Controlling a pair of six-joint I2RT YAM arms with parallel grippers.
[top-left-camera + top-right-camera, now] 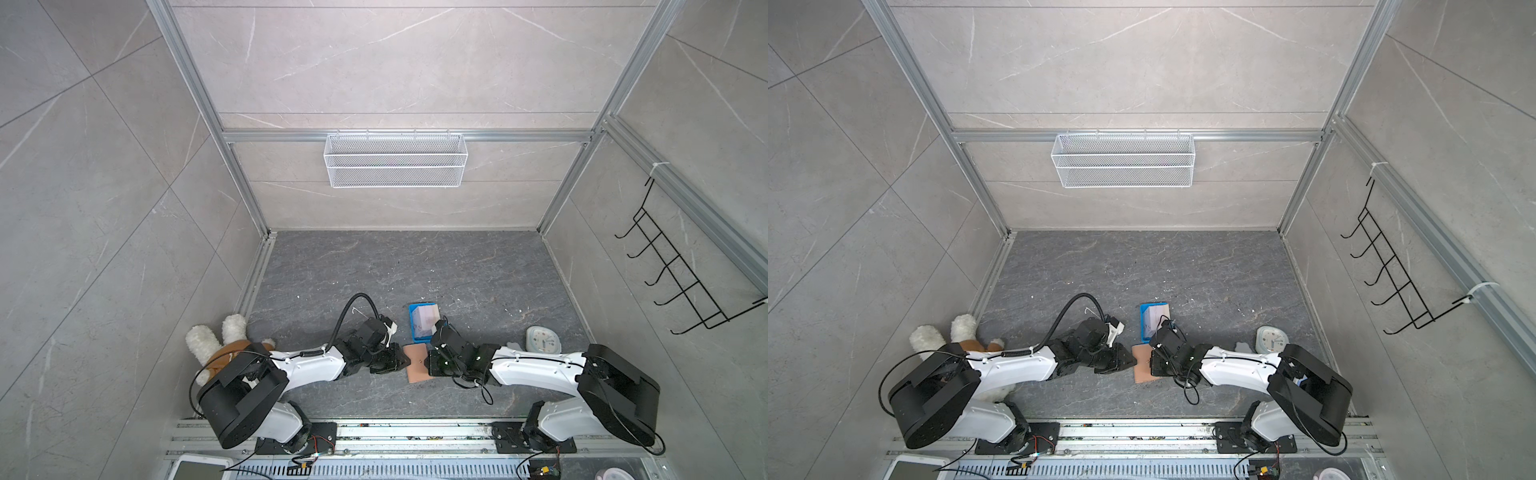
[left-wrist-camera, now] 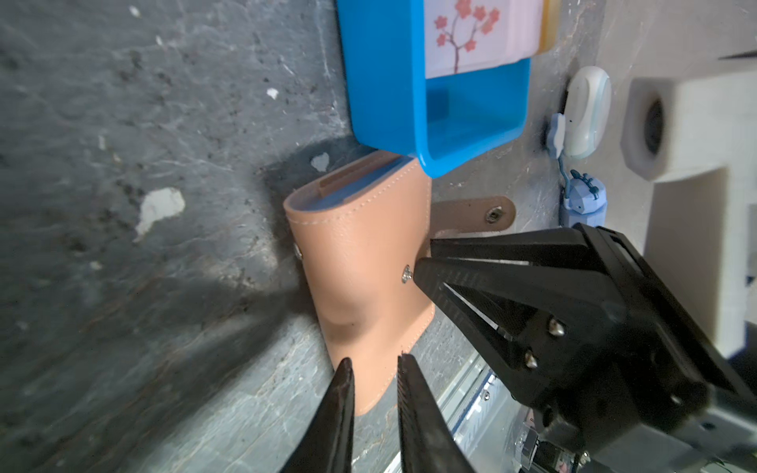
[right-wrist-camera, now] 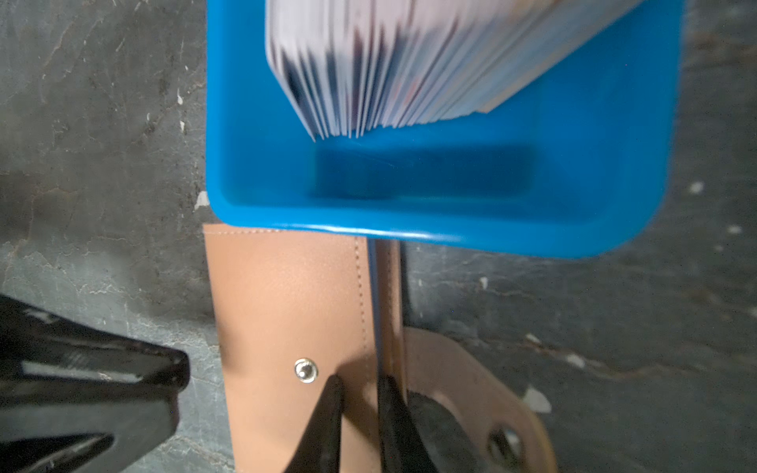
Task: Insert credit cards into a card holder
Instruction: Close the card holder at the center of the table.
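The tan card holder (image 1: 417,362) (image 2: 360,254) lies folded on the dark table, its snap tab (image 2: 475,211) spread out flat. My right gripper (image 3: 360,381) (image 1: 428,361) is shut on the holder's top cover at its open edge, beside the snap stud (image 3: 305,370). One finger rests on top and one sits under the cover. My left gripper (image 2: 373,360) (image 1: 402,360) is at the holder's opposite side. Its jaws stand a narrow gap apart, and a corner of the holder shows between the tips. The credit cards (image 3: 409,61) (image 2: 471,37) stand stacked in a blue tray (image 3: 409,241) just behind the holder.
A small round clock (image 1: 542,340) and a little blue figure (image 2: 581,200) lie to the right. A plush toy (image 1: 216,345) sits by the left arm's base. A wire basket (image 1: 395,160) hangs on the back wall, and a hook rack (image 1: 673,274) on the right wall.
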